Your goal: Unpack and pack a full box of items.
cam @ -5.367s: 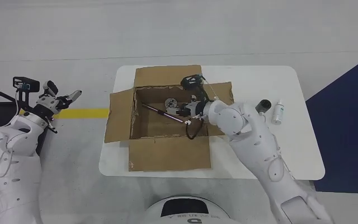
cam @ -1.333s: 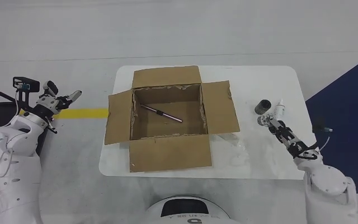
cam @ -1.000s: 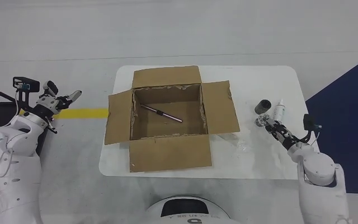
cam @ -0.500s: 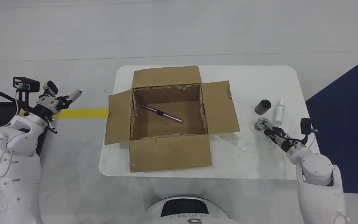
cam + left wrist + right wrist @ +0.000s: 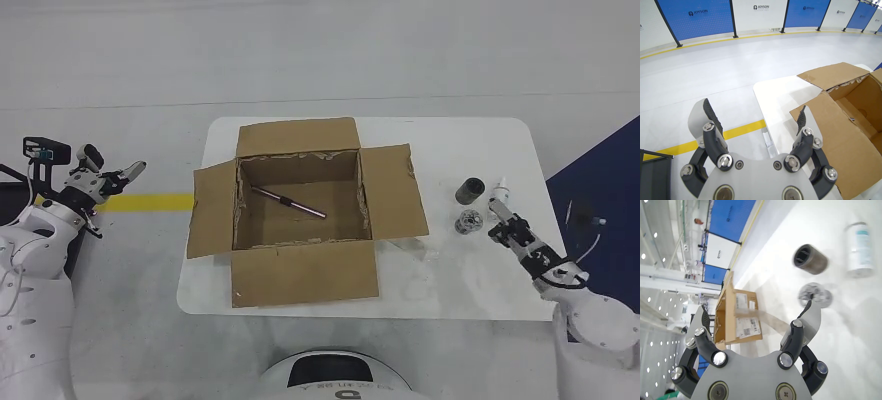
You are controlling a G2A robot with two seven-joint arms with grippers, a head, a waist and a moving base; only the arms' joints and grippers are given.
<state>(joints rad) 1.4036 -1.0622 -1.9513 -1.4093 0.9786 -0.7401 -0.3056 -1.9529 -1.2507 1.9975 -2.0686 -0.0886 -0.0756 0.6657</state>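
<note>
An open cardboard box [image 5: 300, 270] stands mid-table with a thin dark rod [image 5: 288, 202] lying on its bottom. To its right lie a dark cylinder [image 5: 469, 189], a small metal disc part [image 5: 466, 223] and a white bottle [image 5: 501, 185]. My right gripper [image 5: 500, 212] is open just right of the disc, with nothing between its fingers. Its wrist view shows the cylinder [image 5: 810, 259], the disc [image 5: 814, 295] close to one fingertip [image 5: 808, 308], the bottle [image 5: 861, 249] and the box [image 5: 738, 313]. My left gripper [image 5: 112, 178] is open, off the table's left side.
The box's four flaps are folded outward; the right flap [image 5: 392, 192] reaches toward the loose items. The white table [image 5: 470, 290] has bare room in front of the items. In the left wrist view the box [image 5: 848, 106] sits past the table's corner [image 5: 772, 91].
The right gripper left the box with the metal disc, set it down beside the cylinder and let go. In the last half second it shifted right and back, away from the disc. The left arm stayed still.
</note>
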